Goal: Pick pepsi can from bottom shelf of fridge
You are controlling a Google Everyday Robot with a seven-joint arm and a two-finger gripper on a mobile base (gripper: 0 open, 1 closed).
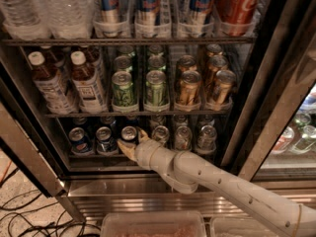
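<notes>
Dark fridge [276,83] interior behind a steel frame, racks of drinks. In the front row of the bottom shelf [94,154]: the pepsi can [129,134], upright, silver top showing. Right against that can, at its lower right: the gripper [132,142], on a pale arm [217,179] stretched in from the lower right. Shut, but whether clamped on the can: impossible to tell. Just left of the can, two more blue cans [104,138]; just right, silver cans [160,134]; above, green cans [123,89]. Best kept level and centred on the can, squeezed firmly, then drawn straight out without nudging either neighbour.
</notes>
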